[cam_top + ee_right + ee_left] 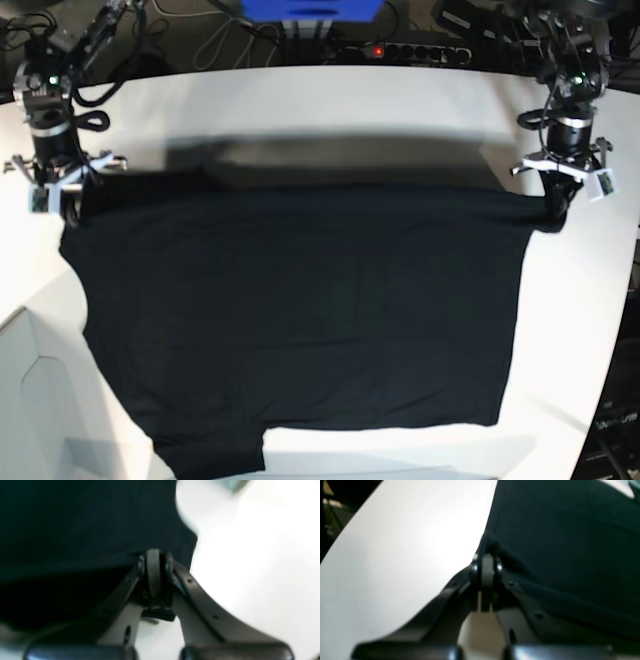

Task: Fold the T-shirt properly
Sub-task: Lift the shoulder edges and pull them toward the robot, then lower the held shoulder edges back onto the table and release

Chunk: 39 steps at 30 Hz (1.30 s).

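The left gripper (487, 562) is pinching its fingers tight together on a corner of the T-shirt (300, 310), with black cloth bunching around the fingertips in the left wrist view. In the base view this left gripper (556, 207) is hanging at the right of the scene, gripping the far right corner of the cloth well above the table (330, 105). The right gripper (155, 560) is likewise clamping its fingers closed on a folded edge of the T-shirt (82, 522), the dark cloth filling the upper left of that wrist view and the white surface showing to the right. In the base view the right gripper (62, 200) is sitting at the left of the scene, holding the far left corner.

Between the two grippers the far edge of the T-shirt is stretching taut in a nearly straight line across the table. The rest of the cloth is lying spread toward the near side, covering most of the middle of the table, with a short flap reaching down at the near left. Beyond the far edge, a blue box (310, 10) and a power strip (400, 50) are sitting among cables.
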Tool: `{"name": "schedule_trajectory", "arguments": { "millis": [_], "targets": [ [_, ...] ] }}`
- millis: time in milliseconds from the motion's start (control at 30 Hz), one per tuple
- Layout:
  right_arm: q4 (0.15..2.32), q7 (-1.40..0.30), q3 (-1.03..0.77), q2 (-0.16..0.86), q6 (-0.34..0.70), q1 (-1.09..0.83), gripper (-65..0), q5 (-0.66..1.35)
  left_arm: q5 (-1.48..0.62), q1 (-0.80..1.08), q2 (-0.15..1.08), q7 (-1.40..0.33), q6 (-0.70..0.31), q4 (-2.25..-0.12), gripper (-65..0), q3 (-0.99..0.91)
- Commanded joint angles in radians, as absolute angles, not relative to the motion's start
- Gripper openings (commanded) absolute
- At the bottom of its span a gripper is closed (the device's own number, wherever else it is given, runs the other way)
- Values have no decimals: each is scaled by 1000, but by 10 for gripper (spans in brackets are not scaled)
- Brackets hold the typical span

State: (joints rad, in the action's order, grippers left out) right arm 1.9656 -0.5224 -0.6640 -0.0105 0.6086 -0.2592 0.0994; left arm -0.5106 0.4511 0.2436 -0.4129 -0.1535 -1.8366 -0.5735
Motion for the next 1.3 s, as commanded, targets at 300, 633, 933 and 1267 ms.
{"name": "schedule_trajectory", "arguments": {
  "millis": [300,633,933,1267],
  "targets": [
    [1698,-499,-558,90,610,25,-650,105,-509,128,223,-585,-156,-1666,-649,-559],
    [1457,-492,-496,150,610,245,-650,104,-509,48,226,-598,-157,-1589,-649,-558],
    [1268,-489,-476,173,608,366,-650,104,-509,-24,229,-596,-157,-1501,-649,-558],
    [1161,-489,-476,202,608,423,-650,104,-509,-77,226,-601,-157,-1455,-649,-558]
  ]
}}
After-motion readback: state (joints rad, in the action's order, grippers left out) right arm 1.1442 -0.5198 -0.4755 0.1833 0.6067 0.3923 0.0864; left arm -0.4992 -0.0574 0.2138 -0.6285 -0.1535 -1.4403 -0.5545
